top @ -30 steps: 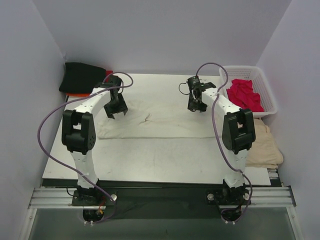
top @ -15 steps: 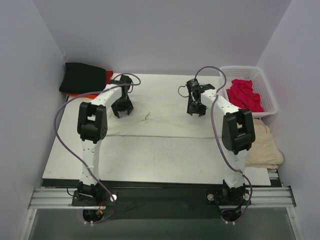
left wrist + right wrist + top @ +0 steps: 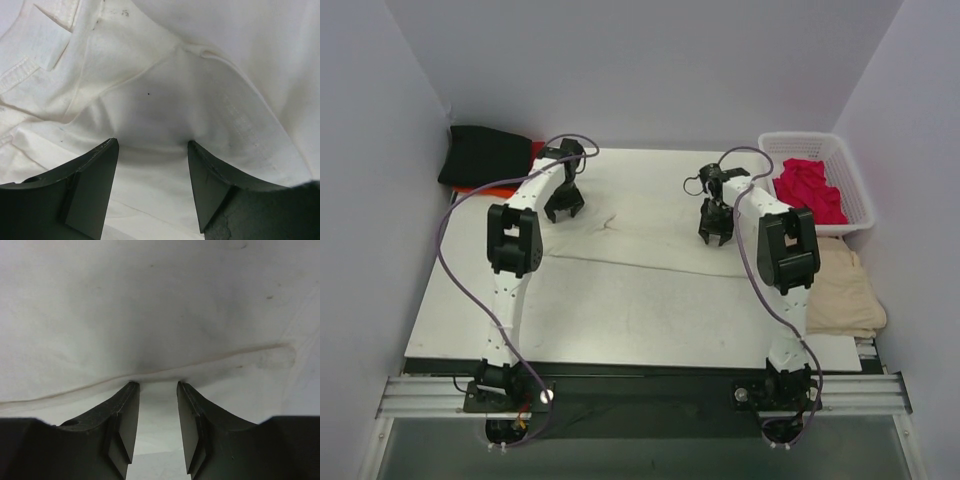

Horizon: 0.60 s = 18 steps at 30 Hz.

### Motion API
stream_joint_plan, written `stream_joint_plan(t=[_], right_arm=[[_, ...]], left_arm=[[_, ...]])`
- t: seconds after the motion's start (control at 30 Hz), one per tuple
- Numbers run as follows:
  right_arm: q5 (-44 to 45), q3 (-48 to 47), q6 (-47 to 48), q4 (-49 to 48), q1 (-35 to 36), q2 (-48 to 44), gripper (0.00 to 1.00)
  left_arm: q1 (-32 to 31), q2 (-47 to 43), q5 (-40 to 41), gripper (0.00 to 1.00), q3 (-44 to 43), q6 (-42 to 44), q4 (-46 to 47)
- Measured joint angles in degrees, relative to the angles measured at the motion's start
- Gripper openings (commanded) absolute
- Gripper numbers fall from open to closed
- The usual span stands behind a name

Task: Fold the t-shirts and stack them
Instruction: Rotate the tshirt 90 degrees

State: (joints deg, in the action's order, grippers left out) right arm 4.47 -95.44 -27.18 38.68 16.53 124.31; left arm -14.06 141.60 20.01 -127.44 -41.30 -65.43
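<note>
Watching from the overhead camera, I see the cream-white t-shirt [image 3: 640,215] spread across the far half of the table [image 3: 620,320]. Its near edge runs as a long line from left to right. Both arms reach out over it.

My left gripper [image 3: 563,205] is down on the shirt's far left part. In the left wrist view its fingers [image 3: 95,175] stand wide apart. The tips sit at the cloth, which bulges a little between them, and seams and a hem run off to the upper left. I see nothing clamped there.

My right gripper [image 3: 715,230] is on the shirt's right part, near the basket side. In the right wrist view its fingers [image 3: 122,415] show a narrower gap, and both tips meet a fold line that crosses the picture. I cannot tell whether any cloth is nipped between them.

The black t-shirt [image 3: 480,155] lies folded beyond the table's far left corner, on top of the orange-red t-shirt [image 3: 475,188], which peeks out underneath. The crimson t-shirt [image 3: 808,190] is bunched inside the white basket [image 3: 855,185] at the far right. A tan cloth [image 3: 845,295] lies just beside the table's right edge, near the right arm.
</note>
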Motion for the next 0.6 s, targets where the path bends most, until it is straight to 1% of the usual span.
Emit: stream_joint_plan(t=[0.2,0.43,0.6], right_arm=[[-0.17,-1.27,-0.87,4.28,-0.87,0.17,0.34],[-0.37,0.68,-1.53,7.15,-1.09,-0.11,0.32],[-1.07,5.97,-1.75,7.23,-1.05,-3.08,0.31]], left_arm=[[1.07,5.81,-1.14,0.69,-10.60,0.20,-1.66],[1.73,6.56,-4.81,0.69,-11.65,1.57,0.09],[1.86,6.73,-9.49,0.70,-11.98,3.34,3.48]])
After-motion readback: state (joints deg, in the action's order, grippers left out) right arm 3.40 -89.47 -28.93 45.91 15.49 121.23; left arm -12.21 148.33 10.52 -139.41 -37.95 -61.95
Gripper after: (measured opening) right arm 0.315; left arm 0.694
